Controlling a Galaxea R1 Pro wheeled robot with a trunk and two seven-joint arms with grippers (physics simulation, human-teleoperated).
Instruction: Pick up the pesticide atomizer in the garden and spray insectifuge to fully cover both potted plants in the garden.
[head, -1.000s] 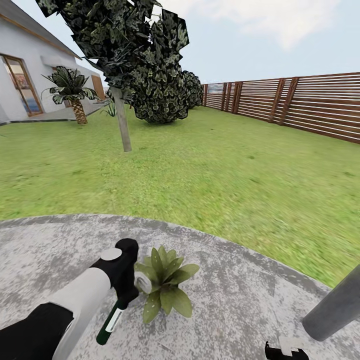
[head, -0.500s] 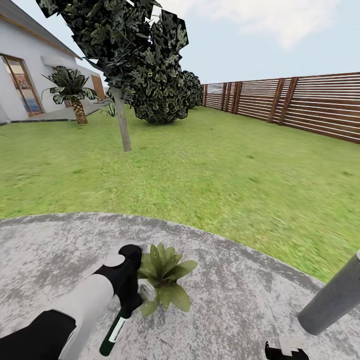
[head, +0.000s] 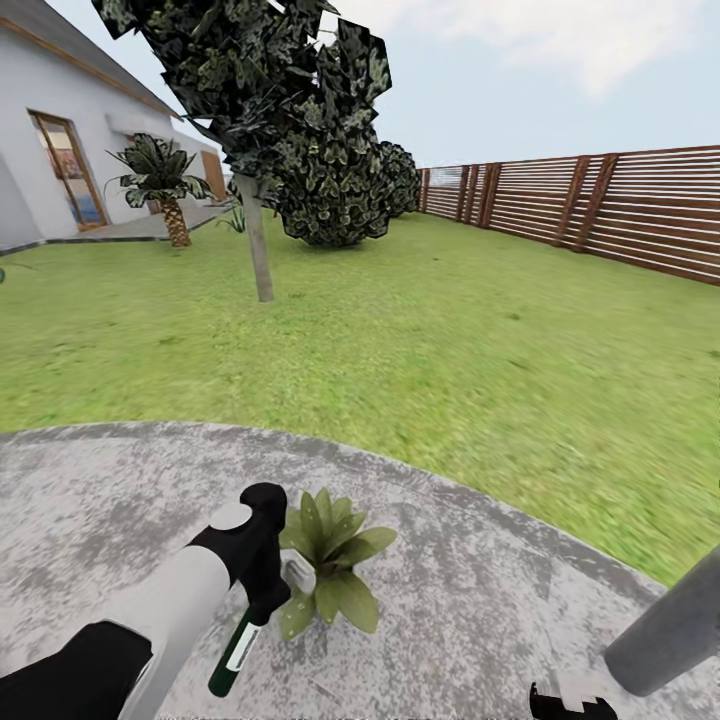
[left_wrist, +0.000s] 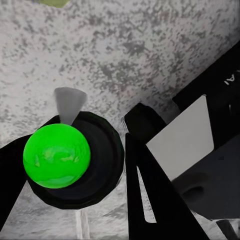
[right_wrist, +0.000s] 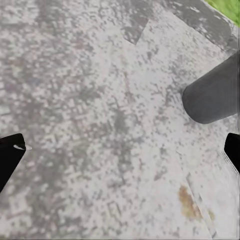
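Already the atomizer (head: 238, 652) hangs from the left gripper (head: 268, 598), jaws clenched on it, long axis tilted, head pointing toward the plant (head: 328, 562) near the paving's (head: 480, 600) edge. Right gripper (right_wrist: 120, 150) gapes, well apart.

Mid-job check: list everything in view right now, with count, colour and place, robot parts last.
potted plant: one, light green, on the paving beside the left gripper.
pesticide atomizer: one, dark green with white label, held in the left gripper.
round paving: one, grey, underfoot.
lawn: green, beyond the paving.
fence: brown slats, far right.
tree: one, dark leaves, on the lawn.
palm: one, by the house.
grey post: one, lower right.
left gripper: black, jaws closed on the atomizer.
right gripper: black, jaws apart over paving.
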